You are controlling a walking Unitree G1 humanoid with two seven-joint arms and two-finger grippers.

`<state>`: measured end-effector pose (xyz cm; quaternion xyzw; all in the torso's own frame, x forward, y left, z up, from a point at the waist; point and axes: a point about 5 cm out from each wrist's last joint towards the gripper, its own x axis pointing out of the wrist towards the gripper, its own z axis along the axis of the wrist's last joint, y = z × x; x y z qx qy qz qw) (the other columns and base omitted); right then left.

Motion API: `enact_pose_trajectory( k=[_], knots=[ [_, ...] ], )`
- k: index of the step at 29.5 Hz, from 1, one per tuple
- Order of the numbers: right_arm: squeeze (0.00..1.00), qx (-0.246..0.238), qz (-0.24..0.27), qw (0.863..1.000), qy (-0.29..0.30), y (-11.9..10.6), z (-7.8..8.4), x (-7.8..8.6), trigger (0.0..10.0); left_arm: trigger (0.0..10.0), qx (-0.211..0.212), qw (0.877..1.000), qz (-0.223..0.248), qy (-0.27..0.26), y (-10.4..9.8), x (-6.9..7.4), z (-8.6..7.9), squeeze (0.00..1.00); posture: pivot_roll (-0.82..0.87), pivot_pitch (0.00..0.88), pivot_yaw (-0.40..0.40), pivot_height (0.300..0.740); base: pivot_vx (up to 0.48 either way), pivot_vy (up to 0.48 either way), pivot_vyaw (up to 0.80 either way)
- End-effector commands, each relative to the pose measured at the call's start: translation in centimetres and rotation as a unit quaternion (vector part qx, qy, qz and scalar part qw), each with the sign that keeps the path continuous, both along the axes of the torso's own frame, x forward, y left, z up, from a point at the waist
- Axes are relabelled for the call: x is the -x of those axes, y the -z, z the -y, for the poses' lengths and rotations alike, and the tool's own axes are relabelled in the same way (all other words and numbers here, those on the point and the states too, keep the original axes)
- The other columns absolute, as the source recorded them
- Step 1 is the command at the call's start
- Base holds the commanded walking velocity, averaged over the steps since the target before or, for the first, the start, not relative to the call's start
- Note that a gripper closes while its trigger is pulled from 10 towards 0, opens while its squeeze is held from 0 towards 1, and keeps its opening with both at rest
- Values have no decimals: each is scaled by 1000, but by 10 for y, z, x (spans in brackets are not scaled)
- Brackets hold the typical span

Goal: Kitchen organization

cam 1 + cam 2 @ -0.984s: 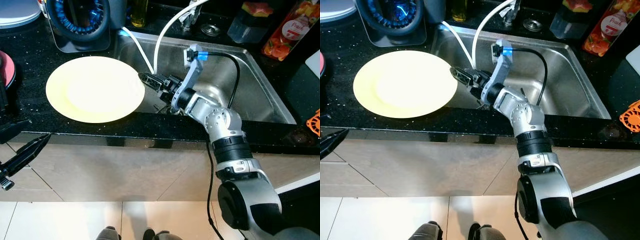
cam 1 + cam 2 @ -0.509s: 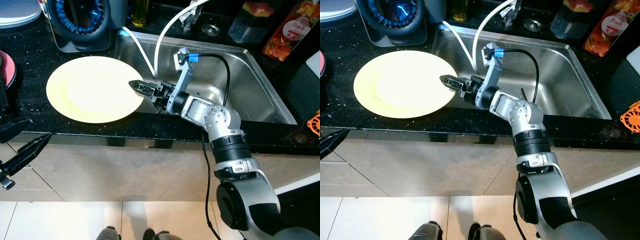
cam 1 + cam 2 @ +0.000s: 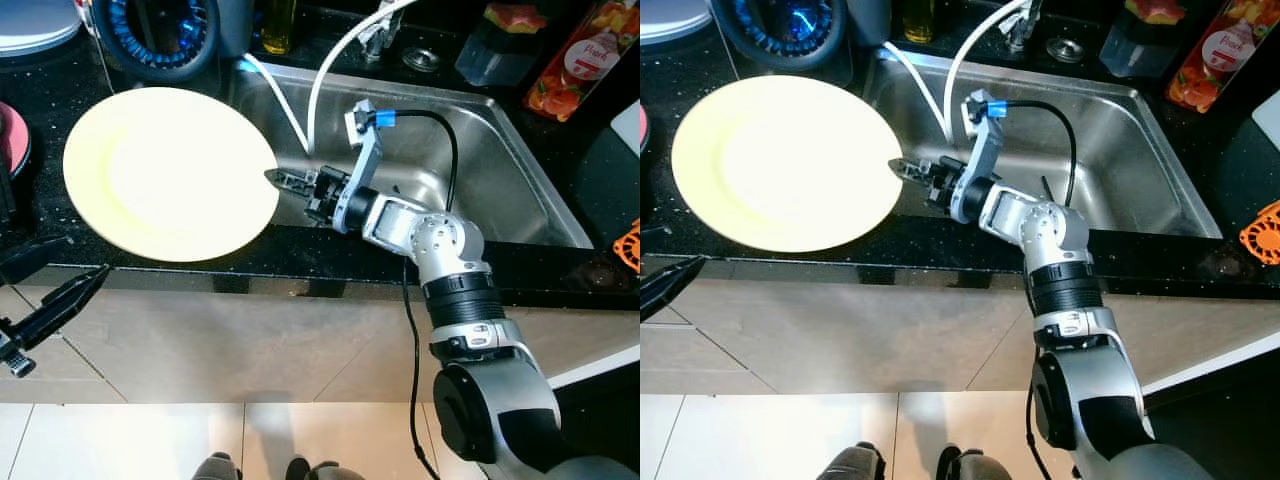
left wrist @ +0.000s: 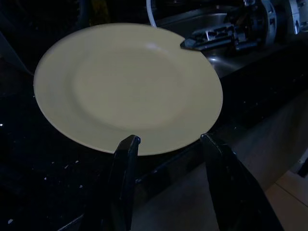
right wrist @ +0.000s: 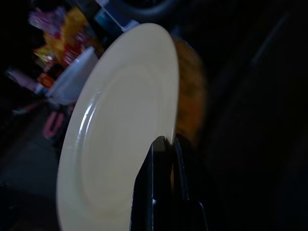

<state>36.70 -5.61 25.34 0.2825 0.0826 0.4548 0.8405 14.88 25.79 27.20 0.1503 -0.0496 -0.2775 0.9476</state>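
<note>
A large pale yellow plate point(image 3: 170, 172) hangs tilted just above the black counter point(image 3: 60, 100), left of the sink point(image 3: 500, 150). My right gripper point(image 3: 275, 176) reaches across from the sink side and is shut on the plate's right rim. The right wrist view shows the black fingers point(image 5: 159, 159) pinching the rim of the plate point(image 5: 120, 130) edge-on. My left gripper point(image 4: 168, 139) stands open low by the counter's front edge, below the plate point(image 4: 125, 86) and apart from it.
A white faucet hose point(image 3: 330, 60) arcs over the steel sink. A round blue and black appliance point(image 3: 160, 40) stands behind the plate. Bottles and a juice carton point(image 3: 590, 50) line the back right. A red item point(image 3: 10, 135) and a white dish point(image 3: 35, 20) sit far left.
My right gripper moved left from over the sink onto the plate's rim and shut on it. The plate, flat on the counter before, is now raised, tilted and shifted left.
</note>
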Motion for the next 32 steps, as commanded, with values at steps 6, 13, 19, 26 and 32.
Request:
enact_pose_trajectory(
  k=[6, 13, 19, 26, 32],
  knots=[
    [0, -70, 1, 997, 42, -5, 10, -6, 0, 10000, -12, 1000, -12, 19, 1, -2, 4, 0, 275, 117, -169, 740, 0, 0, 0],
    [0, -145, 11, 986, 82, -20, 24, -11, 0, 10000, -12, 1000, -13, 21, 1, -3, 4, 0, 273, 124, -168, 740, 0, 0, 0],
    [0, -196, 28, 976, 95, -30, 33, -11, 0, 10000, -12, 1000, -10, 21, 0, -2, 4, 0, 272, 129, -166, 740, 0, 0, 0],
    [0, -224, 71, 969, 81, -37, 45, -5, 0, 10000, -10, 1000, -4, 19, -2, -3, 3, 0, 268, 131, -164, 740, 0, 0, 0],
    [0, -232, 112, 963, 81, -39, 67, 2, 0, 10000, -11, 1000, 17, 22, -9, -3, 3, 0, 265, 133, -160, 740, 0, 0, 0]
  ],
)
